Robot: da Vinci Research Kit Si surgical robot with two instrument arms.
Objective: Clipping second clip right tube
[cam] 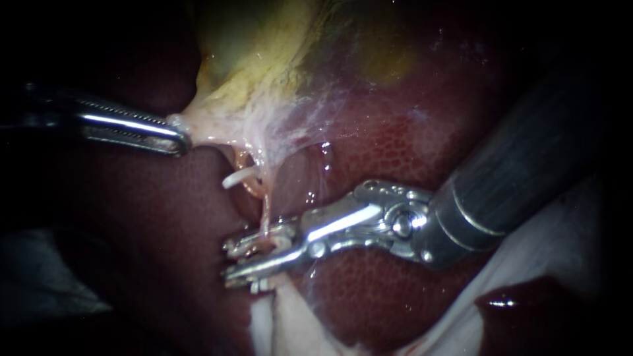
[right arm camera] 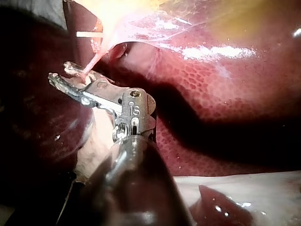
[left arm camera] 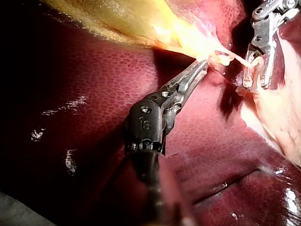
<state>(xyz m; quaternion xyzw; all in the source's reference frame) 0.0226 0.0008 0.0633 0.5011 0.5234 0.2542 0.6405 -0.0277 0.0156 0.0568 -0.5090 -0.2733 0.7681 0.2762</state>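
The tube (cam: 266, 204) is a thin, pinkish, wet strand. It drops from the stretched pale tissue under the gallbladder (cam: 264, 53) and runs almost straight down into the mouth of the right instrument (cam: 227, 258). That instrument's shaft comes in from the upper right and its long steel jaws lie nearly level, so they cross the tube at close to a right angle. The jaws stand apart with the tube between them. A gap shows on both sides and they are not yet squeezed down, so the instrument reads as open around the tube rather than gripping it.

Just above the jaws, a small white clip (cam: 236, 178) sticks out sideways near a curl of orange-pink tissue. Whether it sits on this same strand cannot be settled from these views, nor which tube is the right one.

The left instrument (cam: 179, 137) has slim, ribbed jaws clamped on the tapered, whitish end of the gallbladder, pulling it leftward. This draws the filmy, web-like tissue taut and keeps the tube straight. The gallbladder wall looks yellow-green and soft. The liver (cam: 395, 151) around it is dark red, glossy and finely mottled.

The right instrument is the one placed to act. In judgement, the closing depends on the tube staying square across the jaws and seated well between them.
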